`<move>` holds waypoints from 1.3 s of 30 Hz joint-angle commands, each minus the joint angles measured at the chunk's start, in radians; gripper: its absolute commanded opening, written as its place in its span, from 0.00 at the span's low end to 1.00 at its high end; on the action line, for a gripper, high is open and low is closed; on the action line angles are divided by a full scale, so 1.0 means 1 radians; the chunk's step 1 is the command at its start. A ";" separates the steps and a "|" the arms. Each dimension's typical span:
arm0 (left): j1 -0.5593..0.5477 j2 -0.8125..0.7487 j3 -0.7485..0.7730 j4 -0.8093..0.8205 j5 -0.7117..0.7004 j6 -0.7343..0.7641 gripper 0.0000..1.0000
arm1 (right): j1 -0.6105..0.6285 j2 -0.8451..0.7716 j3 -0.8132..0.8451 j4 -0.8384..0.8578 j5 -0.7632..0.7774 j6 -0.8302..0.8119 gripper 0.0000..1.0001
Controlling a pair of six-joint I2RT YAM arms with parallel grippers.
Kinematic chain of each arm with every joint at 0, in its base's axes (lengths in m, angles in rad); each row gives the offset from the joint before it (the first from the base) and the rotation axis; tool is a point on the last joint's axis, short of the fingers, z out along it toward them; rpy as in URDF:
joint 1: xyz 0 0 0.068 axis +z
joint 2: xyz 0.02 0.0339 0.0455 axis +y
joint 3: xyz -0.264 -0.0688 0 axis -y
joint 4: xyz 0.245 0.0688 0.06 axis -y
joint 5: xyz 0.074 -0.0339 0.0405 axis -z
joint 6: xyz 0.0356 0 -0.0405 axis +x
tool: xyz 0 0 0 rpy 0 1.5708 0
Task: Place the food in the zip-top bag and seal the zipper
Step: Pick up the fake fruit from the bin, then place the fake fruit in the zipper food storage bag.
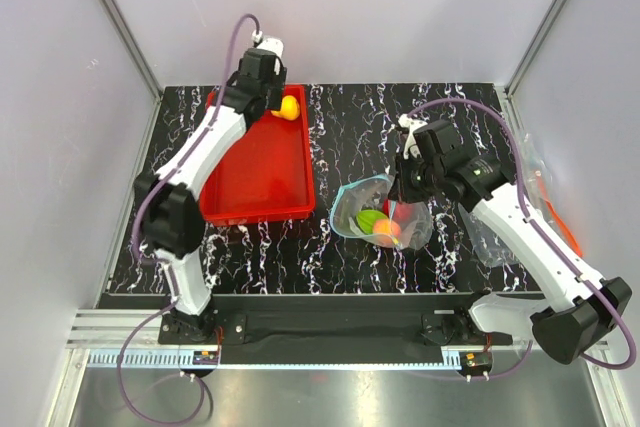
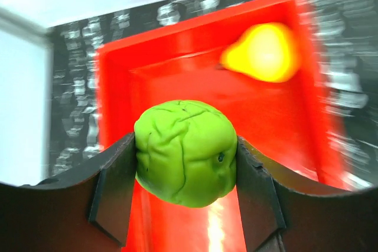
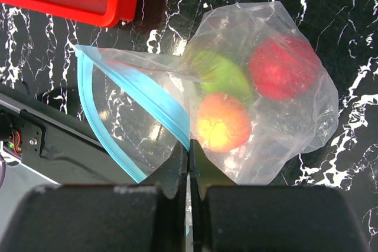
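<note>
My left gripper [image 2: 186, 141] is shut on a green toy fruit [image 2: 186, 151] and holds it above the red tray [image 2: 195, 25]. A yellow pear [image 2: 266, 52] lies in the tray's far corner [image 1: 289, 107]. The zip-top bag [image 1: 385, 215] lies mid-table with its mouth open toward the tray. Inside it are a green piece [image 3: 224, 75], a red apple [image 3: 283, 66] and a peach [image 3: 221, 122]. My right gripper [image 3: 189, 147] is shut on the bag's mouth edge at the light-blue zipper [image 3: 147, 90].
The red tray [image 1: 260, 172] stands on the left of the black marbled table [image 1: 340, 137]. More clear plastic with an orange-red strip [image 1: 545, 202] lies at the table's right edge, under the right arm. Pale walls close in the back and both sides.
</note>
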 commanded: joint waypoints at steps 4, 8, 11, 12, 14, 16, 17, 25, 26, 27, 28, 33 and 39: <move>-0.116 -0.312 -0.239 0.068 0.368 -0.277 0.26 | -0.005 -0.002 0.064 -0.006 0.057 0.015 0.00; -0.218 -0.487 -0.394 0.144 0.420 -0.355 0.26 | -0.004 -0.011 0.058 -0.017 0.098 0.027 0.00; -0.284 -0.612 -0.523 0.250 0.504 -0.430 0.26 | -0.004 -0.022 0.048 -0.015 0.104 0.036 0.00; -0.313 -0.662 -0.587 0.312 0.532 -0.458 0.26 | -0.005 -0.025 0.041 -0.011 0.107 0.038 0.00; -0.345 -0.723 -0.638 0.359 0.566 -0.488 0.26 | -0.005 -0.032 0.038 -0.014 0.109 0.039 0.00; -0.385 -0.753 -0.695 0.400 0.580 -0.511 0.27 | -0.005 -0.037 0.037 -0.015 0.107 0.042 0.00; -0.399 -0.777 -0.713 0.408 0.577 -0.515 0.27 | -0.005 -0.042 0.037 -0.015 0.107 0.044 0.00; -0.537 -0.761 -0.761 0.491 0.559 -0.547 0.27 | -0.005 -0.045 0.049 -0.023 0.109 0.041 0.00; -0.542 -0.744 -0.759 0.492 0.556 -0.548 0.27 | -0.005 -0.043 0.051 -0.023 0.109 0.038 0.00; -0.548 -0.735 -0.753 0.492 0.556 -0.553 0.28 | -0.005 -0.045 0.051 -0.025 0.109 0.039 0.00; -0.555 -0.724 -0.750 0.491 0.556 -0.557 0.28 | -0.004 -0.046 0.051 -0.026 0.109 0.041 0.00; -0.578 -0.611 -0.736 0.543 0.563 -0.568 0.28 | -0.005 -0.046 0.052 -0.022 0.107 0.042 0.00; -0.621 -0.498 -0.661 0.497 0.471 -0.504 0.90 | -0.005 -0.049 0.067 -0.035 0.136 0.042 0.00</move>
